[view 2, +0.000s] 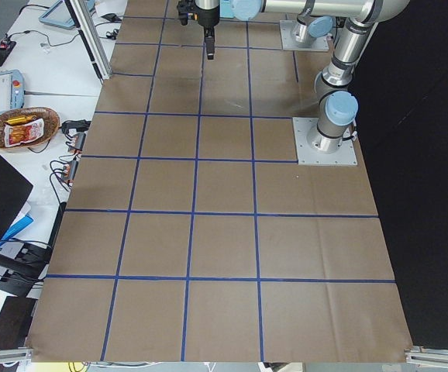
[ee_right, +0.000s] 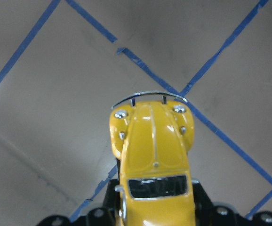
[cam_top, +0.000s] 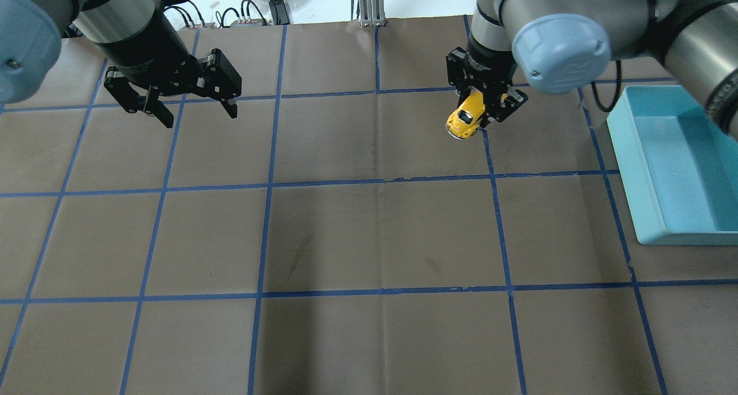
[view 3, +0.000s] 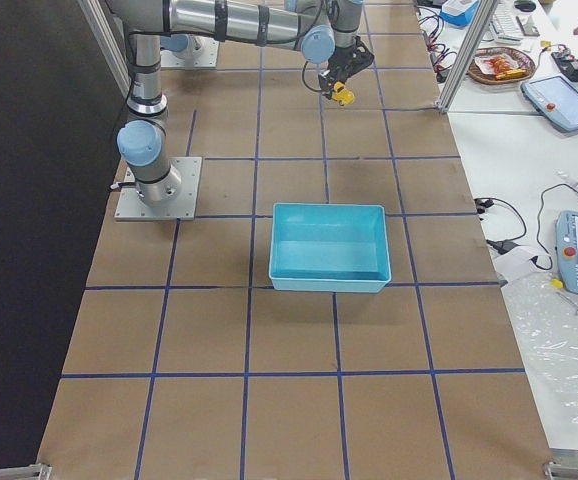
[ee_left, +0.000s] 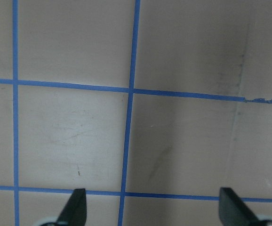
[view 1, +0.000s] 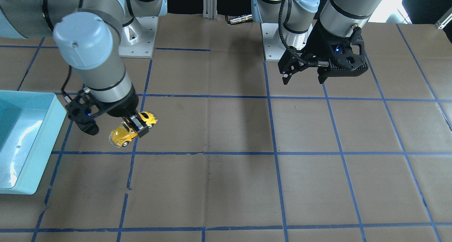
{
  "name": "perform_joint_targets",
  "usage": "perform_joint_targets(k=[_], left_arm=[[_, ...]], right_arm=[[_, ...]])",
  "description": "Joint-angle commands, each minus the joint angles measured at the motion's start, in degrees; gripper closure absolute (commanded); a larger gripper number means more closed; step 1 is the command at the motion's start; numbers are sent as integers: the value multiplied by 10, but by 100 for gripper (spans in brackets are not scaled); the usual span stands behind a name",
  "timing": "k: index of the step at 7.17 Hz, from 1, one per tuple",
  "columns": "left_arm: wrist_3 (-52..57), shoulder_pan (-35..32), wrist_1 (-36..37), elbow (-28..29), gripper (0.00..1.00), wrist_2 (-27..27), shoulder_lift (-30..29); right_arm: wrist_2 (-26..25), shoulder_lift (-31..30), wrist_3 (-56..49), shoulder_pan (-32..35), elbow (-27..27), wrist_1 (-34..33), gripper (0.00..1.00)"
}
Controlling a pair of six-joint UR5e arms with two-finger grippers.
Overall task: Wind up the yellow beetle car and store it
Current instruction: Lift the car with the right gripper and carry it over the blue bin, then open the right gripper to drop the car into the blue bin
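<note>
The yellow beetle car (cam_top: 466,115) is held in my right gripper (cam_top: 484,108), which is shut on its sides. It also shows in the front view (view 1: 129,130), the right side view (view 3: 342,93) and the right wrist view (ee_right: 152,155), nose pointing away from the wrist and over the table. The car is held clear of the table. My left gripper (cam_top: 190,109) is open and empty, hanging above the table at the far left; its fingertips (ee_left: 77,207) show in the left wrist view over bare paper.
A light blue bin (cam_top: 674,164) stands at the right side of the table, also in the front view (view 1: 26,139) and the right side view (view 3: 329,247). The brown paper table (cam_top: 369,233) carries a blue tape grid.
</note>
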Motion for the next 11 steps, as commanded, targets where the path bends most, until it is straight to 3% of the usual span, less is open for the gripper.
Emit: perform_joint_targets(k=[1,7,9,11], left_arm=[[-13,-13,11,0,0,2,-5],[-3,-12,2,0,0,36,-6],[-1,-12,1,-2,0,36,-6],[-1,-12,-4,-4,0,36,1]], right_arm=[[-9,-61,-207,-99,54,22,90],[-76,-57,-583,-318,56,32,96],[-87,-31,-626,-366,56,25,100],[-90,11,-650,-384,56,-40,100]])
